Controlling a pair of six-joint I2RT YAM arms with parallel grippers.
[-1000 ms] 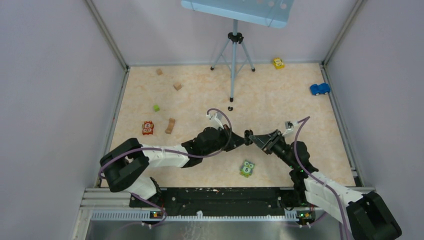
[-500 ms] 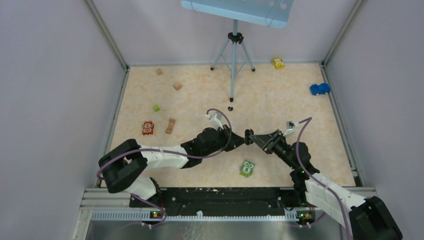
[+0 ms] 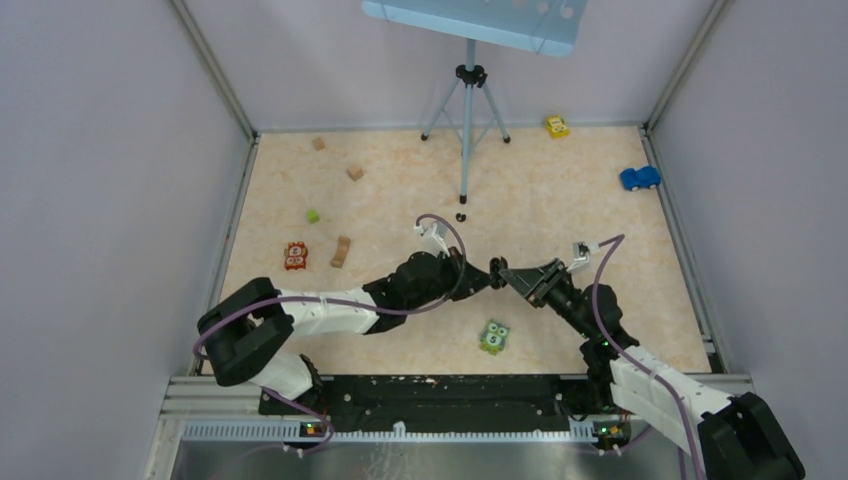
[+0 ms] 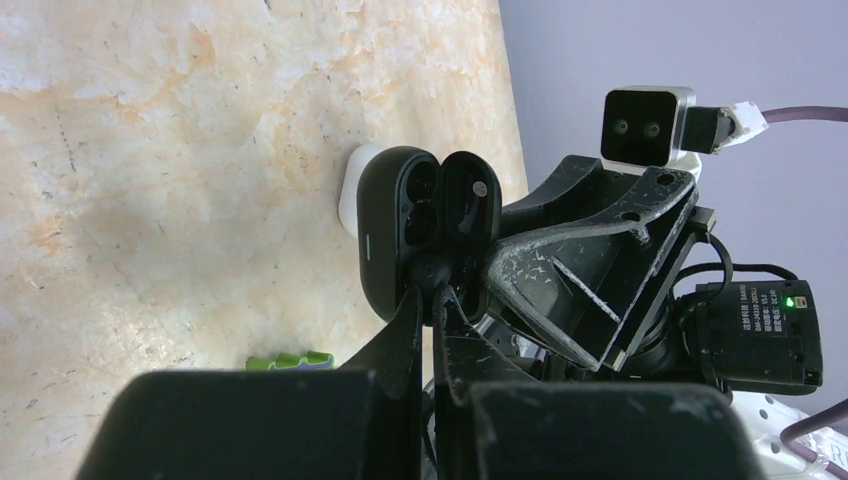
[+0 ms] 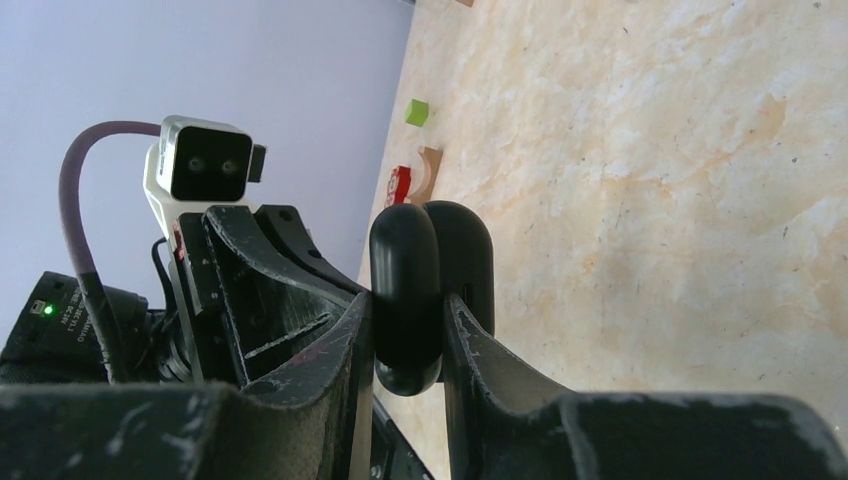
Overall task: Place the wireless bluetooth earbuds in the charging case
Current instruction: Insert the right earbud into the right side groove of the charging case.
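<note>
The insertion step is under way, with both arms meeting in the air above the middle of the marbled worktop (image 4: pixel 150 150). The right hand (image 5: pixel 408 305) is clenching the black charging case (image 4: pixel 385 230) across its closed hinge end. Its fingers are standing partly apart, as wide as the case body, and pressing on both sides. The case is hanging open with its lid swung back, and its one empty socket is facing the left wrist camera.

The left hand (image 4: pixel 430 298) is pinching almost fully closed, its tips sitting right at the lower lip of the open case. A small dark rounded lump is showing between those tips. It is looking like a black earbud (image 4: pixel 430 272), though black against black is making its outline hard to separate from the case. It is seated in the lower socket now.

By my reading, the next move is calling for a short, careful release that leaves the bud in its socket while the right hand is holding the case steady. The left fingers can part now that the bud is sitting down inside.
</note>
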